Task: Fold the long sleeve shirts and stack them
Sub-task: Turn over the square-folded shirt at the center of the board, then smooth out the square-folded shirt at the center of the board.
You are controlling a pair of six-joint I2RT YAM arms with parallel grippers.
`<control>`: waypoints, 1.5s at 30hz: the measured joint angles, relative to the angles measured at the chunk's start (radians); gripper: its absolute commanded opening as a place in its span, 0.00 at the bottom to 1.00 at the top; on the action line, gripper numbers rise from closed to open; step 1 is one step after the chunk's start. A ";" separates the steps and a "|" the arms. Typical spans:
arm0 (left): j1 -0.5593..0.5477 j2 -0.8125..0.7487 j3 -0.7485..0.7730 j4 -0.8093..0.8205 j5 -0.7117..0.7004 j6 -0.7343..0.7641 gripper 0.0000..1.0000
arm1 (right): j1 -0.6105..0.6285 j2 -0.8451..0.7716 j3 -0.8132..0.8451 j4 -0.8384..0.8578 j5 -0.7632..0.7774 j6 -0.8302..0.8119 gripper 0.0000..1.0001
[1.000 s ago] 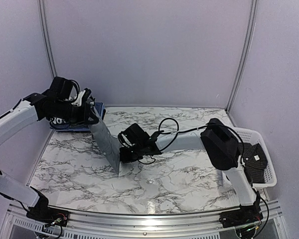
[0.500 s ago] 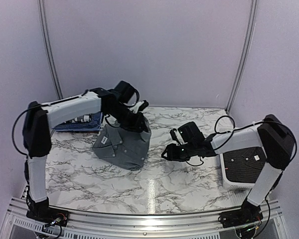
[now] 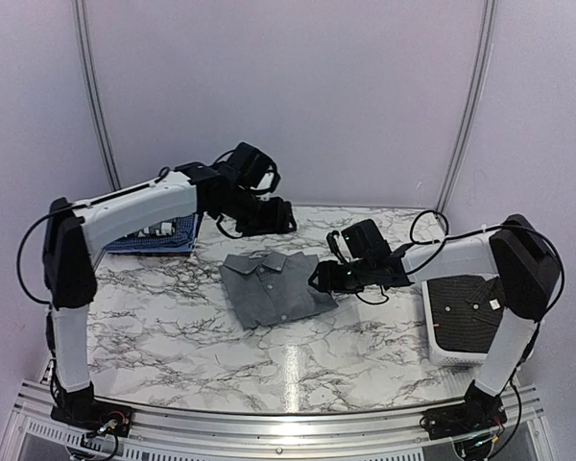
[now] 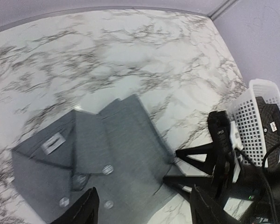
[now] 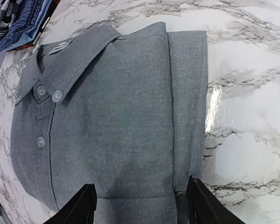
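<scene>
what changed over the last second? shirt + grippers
The grey shirt went from hanging stretched between both grippers, left of centre, to lying flat and folded, buttons up, mid-table. The left gripper let go and now hovers open behind it. The right gripper, also open, sits at its right edge. Unchanged: the folded stack at far left, the dark shirt in the basket.

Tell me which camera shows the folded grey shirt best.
The right wrist view: the grey shirt fills the frame, sharp, with collar and buttons clear. The left wrist view shows it blurred and cut off at the bottom; the top view shows it whole but small.
</scene>
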 measured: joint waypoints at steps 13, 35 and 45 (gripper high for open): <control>0.164 -0.447 -0.893 0.283 0.110 -0.153 0.68 | 0.005 0.028 0.011 -0.082 0.051 -0.045 0.58; -0.041 -0.431 -1.193 0.751 0.093 -0.260 0.23 | 0.053 0.014 -0.034 -0.076 0.032 -0.050 0.32; -0.045 -0.460 -1.003 0.539 0.001 -0.196 0.00 | 0.098 0.020 0.001 -0.129 0.023 -0.035 0.00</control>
